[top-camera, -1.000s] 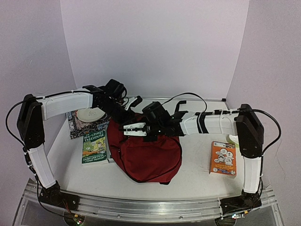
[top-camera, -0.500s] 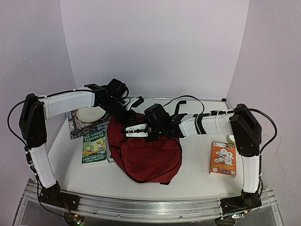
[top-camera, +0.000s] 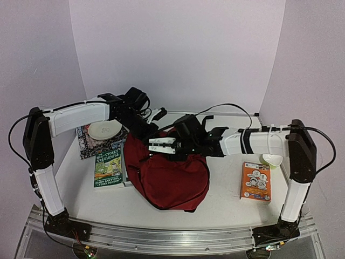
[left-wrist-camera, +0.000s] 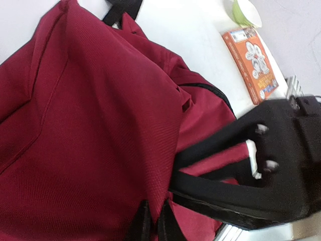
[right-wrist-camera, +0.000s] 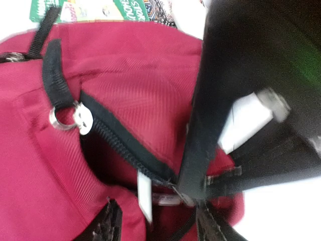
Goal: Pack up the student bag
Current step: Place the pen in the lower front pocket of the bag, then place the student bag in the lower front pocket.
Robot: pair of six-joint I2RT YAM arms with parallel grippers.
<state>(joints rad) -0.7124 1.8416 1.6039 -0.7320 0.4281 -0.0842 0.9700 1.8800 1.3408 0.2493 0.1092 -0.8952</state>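
Observation:
The student bag [top-camera: 170,175], a dark red backpack with black straps, lies in the middle of the table. My left gripper [top-camera: 152,128] reaches over its far top edge. In the left wrist view the left gripper [left-wrist-camera: 150,223] is shut on a pinched fold of the bag's red fabric [left-wrist-camera: 100,115]. My right gripper [top-camera: 160,146] hovers over the bag's upper part. The right gripper [right-wrist-camera: 158,228] is open in the right wrist view, above the black zipper [right-wrist-camera: 120,145] and the dark gap beside it. A metal pull ring [right-wrist-camera: 64,118] hangs on a black strap.
A green book [top-camera: 108,168] lies left of the bag, with a patterned book [top-camera: 89,145] and a white plate [top-camera: 104,129] behind it. An orange book [top-camera: 255,182] and a green bowl [top-camera: 271,159] sit at the right. Walls close in on three sides.
My right gripper has opened and drawn slightly up and to the right. The left gripper keeps its pinch on the fabric, and the bag's top edge stands a little higher.

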